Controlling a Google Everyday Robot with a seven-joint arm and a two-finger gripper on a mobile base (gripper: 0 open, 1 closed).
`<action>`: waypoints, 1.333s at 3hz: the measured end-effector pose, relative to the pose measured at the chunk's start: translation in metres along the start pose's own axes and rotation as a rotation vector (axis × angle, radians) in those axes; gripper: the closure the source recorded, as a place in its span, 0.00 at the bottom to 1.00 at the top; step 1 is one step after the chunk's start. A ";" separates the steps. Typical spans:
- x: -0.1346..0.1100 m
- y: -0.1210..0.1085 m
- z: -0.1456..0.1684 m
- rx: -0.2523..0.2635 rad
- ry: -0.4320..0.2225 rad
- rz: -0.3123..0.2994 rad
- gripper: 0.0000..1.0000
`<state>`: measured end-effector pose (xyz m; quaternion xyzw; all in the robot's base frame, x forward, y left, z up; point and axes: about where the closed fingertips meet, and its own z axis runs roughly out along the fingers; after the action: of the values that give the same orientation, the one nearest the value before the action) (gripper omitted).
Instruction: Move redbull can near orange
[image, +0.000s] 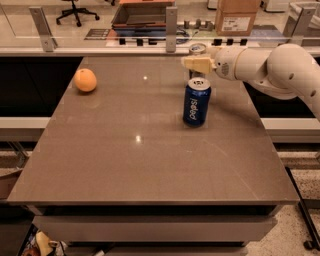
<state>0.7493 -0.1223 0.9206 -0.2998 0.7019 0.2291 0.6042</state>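
The redbull can (197, 49) is a slim silver can near the back edge of the table, right of centre. Only its silver top and a strip of its body show. My gripper (198, 64) reaches in from the right and is closing on it, with one cream finger (196, 63) crossing in front of the can. The orange (85, 80) lies on the table at the far left, well apart from the can and gripper.
A wider dark blue can (197, 101) with white lettering stands upright just in front of the gripper. The brown table (150, 165) has a glass barrier with metal posts (171, 27) along its back edge. My white arm (280, 67) extends over the right side.
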 end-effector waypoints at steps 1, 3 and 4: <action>0.000 0.002 0.002 -0.004 0.000 0.000 0.63; 0.000 0.006 0.007 -0.013 0.000 0.001 1.00; 0.000 0.006 0.007 -0.013 0.000 0.001 1.00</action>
<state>0.7499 -0.1132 0.9193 -0.3036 0.7004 0.2340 0.6021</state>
